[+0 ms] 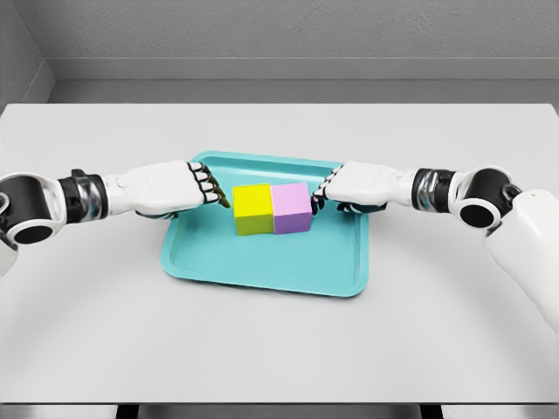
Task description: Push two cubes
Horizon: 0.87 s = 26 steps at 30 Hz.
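Observation:
A yellow cube [252, 209] and a pink-purple cube [292, 208] sit side by side, touching, in the middle of a teal tray [262, 262]. My left hand [211, 187] reaches in from the left with its fingers extended; the fingertips are just left of the yellow cube, a small gap apart. From the right comes my right hand [321, 192], fingers slightly curled, with its fingertips at the right face of the pink cube. Neither hand holds anything.
The tray lies on a wide white table [279, 349]. A grey wall rises behind the table's far edge.

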Tool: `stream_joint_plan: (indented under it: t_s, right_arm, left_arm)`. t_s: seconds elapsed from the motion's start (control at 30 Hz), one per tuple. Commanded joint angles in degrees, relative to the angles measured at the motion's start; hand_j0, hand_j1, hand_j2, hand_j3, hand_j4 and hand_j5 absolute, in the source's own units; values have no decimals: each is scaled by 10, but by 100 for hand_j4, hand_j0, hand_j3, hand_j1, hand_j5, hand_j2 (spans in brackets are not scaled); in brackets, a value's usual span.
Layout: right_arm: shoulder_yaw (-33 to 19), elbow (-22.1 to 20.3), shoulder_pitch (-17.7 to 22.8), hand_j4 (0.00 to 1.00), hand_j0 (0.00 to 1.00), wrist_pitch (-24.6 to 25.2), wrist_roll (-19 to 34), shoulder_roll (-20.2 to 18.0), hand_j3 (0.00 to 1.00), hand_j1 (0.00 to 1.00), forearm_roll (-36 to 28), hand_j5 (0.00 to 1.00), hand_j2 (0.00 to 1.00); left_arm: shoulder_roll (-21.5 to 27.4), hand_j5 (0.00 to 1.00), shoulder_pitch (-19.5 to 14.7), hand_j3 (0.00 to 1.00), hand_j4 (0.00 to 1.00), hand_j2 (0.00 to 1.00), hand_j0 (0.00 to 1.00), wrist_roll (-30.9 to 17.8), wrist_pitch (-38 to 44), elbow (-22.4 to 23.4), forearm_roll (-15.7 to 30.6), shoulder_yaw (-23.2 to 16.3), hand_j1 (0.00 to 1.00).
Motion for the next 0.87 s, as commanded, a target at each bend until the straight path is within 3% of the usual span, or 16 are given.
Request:
stream_joint_plan:
  t_s: [0.0, 0.17, 0.23, 0.33, 0.37, 0.4, 0.43, 0.47, 0.53, 0.83]
  right_arm:
    - [-1, 1, 0, 58, 58, 1, 0, -2, 58, 58, -3, 58, 58]
    - [-8, -11, -2, 58, 58, 1, 0, -13, 58, 58, -11, 58, 58]
    - [-20, -39, -8, 59, 59, 1, 0, -49, 59, 59, -22, 59, 59]
    - [-87, -93, -2, 63, 63, 1, 0, -114, 63, 63, -67, 63, 63]
    - [-117, -105, 12, 70, 70, 1, 0, -130, 70, 70, -81, 70, 70]
    - [-153, -107, 32, 89, 89, 1, 0, -149, 89, 89, -102, 89, 89]
    - [-184, -104, 45, 99, 99, 1, 0, -165, 99, 99, -114, 99, 99]
    - [-201, -105, 62, 99, 99, 1, 0, -172, 99, 99, -115, 99, 99]
    - [-205, -106, 91, 99, 99, 1, 0, -173, 99, 99, -115, 99, 99]
    - [-199, -106, 103, 99, 99, 1, 0, -169, 99, 99, -114, 99, 99]
  left_arm:
    - [6, 84, 0, 84, 84, 84, 84, 0, 1, 5, 3, 2, 84]
    - [41, 85, -3, 85, 85, 85, 85, 2, 1, 6, 11, 10, 85]
    - [60, 85, -3, 85, 85, 85, 85, 4, 1, 7, 28, 17, 85]
    - [89, 91, -5, 91, 91, 91, 91, 5, 1, 8, 54, 18, 91]
    - [99, 94, -6, 94, 94, 94, 94, 5, 1, 8, 66, 18, 94]
    - [106, 99, -6, 99, 99, 99, 99, 5, 1, 10, 83, 27, 99]
    - [106, 100, -5, 100, 100, 100, 100, 5, 1, 26, 118, 32, 100]
    - [112, 100, -5, 100, 100, 100, 100, 6, 1, 39, 142, 33, 100]
    - [128, 100, -5, 100, 100, 100, 100, 5, 1, 41, 154, 35, 100]
    - [147, 100, -4, 100, 100, 100, 100, 5, 1, 68, 153, 64, 100]
